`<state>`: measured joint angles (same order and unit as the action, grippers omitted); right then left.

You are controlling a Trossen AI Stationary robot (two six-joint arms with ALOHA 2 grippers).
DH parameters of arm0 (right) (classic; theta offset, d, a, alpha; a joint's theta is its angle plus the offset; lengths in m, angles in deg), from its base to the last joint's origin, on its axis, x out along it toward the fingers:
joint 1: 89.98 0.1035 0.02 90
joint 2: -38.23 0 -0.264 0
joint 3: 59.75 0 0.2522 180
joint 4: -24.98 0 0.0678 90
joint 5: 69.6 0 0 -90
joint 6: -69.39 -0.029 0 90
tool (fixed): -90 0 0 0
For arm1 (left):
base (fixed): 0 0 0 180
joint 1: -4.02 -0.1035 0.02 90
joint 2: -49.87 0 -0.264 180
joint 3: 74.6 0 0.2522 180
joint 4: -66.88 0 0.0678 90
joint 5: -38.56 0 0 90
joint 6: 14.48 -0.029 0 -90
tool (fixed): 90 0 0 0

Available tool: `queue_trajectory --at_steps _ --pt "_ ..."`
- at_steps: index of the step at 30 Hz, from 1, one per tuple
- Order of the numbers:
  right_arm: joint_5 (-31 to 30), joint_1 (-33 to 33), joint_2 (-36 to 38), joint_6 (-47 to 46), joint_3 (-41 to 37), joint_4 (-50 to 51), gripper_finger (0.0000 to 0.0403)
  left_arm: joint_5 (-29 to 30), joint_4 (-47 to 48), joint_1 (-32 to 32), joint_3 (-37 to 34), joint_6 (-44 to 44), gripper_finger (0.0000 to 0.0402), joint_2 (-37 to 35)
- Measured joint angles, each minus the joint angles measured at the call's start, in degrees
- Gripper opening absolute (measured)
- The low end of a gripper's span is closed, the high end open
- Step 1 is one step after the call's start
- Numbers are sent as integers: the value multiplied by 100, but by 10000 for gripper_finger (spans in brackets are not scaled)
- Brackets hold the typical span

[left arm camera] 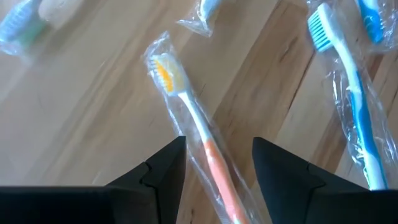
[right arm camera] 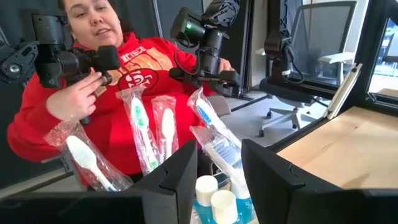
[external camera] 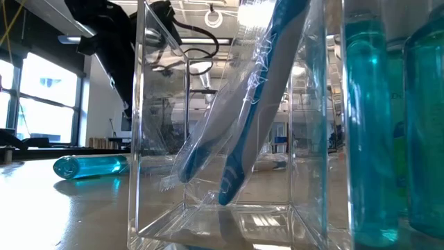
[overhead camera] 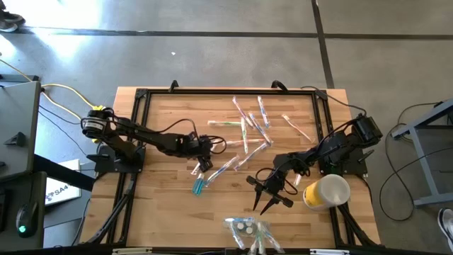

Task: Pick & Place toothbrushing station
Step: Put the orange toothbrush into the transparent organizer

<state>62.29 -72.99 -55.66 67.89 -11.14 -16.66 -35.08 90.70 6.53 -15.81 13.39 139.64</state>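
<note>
An orange-handled toothbrush in a clear wrapper [left arm camera: 193,118] lies flat on the wooden table. My left gripper [left arm camera: 219,142] is open just above it, one finger on each side of the handle; I see no touch. In the high view this gripper [overhead camera: 205,164] is left of the table's middle. My right gripper [overhead camera: 265,202] is open and empty at the near right. It faces a clear box [overhead camera: 249,230] that holds wrapped toothbrushes [right arm camera: 143,134] standing slanted, and white-capped blue bottles [right arm camera: 214,193].
Several more wrapped toothbrushes [overhead camera: 249,124] lie scattered on the far middle of the table; a blue one [left arm camera: 348,81] lies beside the orange one. A blue tube [overhead camera: 199,186] lies near my left gripper. A yellow-white cup [overhead camera: 327,191] stands at the right. A person in red [right arm camera: 118,74] sits beyond the near edge.
</note>
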Motion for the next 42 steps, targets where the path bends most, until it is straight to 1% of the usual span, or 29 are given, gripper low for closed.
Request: queue_trajectory --at_steps 4,12,18,20,22,27,28,29,31,33,35,38,42 --pt "6 0 0 -25 0 1 119 49 7 0 -97 242 177 69" --pt "0 0 0 -39 0 99 119 131 -246 22 -78 256 177 603" --pt "0 0 0 -39 0 170 119 181 -201 20 -69 255 171 931" --pt "0 0 0 -38 0 169 119 174 -157 20 -69 239 155 955" --pt "-2 0 0 -36 0 171 119 135 -159 21 -70 235 129 960" --pt "-2 0 0 -34 0 171 119 124 -197 20 -73 69 31 966" --pt "-2 0 0 -34 0 171 119 133 -205 20 -74 30 19 966" --pt "-2 0 0 -34 0 178 119 187 -239 20 -80 10 15 968" --pt "-2 0 0 -36 0 209 119 380 -353 79 -89 -74 20 949" --pt "-5 0 0 -30 0 210 119 656 -408 168 -65 -187 22 842" --pt "-138 0 0 -17 0 206 119 944 -284 318 11 -301 15 704" --pt "-693 0 0 -17 0 162 119 1408 89 573 155 -446 2 364" --pt "-1451 0 0 18 -2 145 119 2237 530 1050 425 -523 1 -243"
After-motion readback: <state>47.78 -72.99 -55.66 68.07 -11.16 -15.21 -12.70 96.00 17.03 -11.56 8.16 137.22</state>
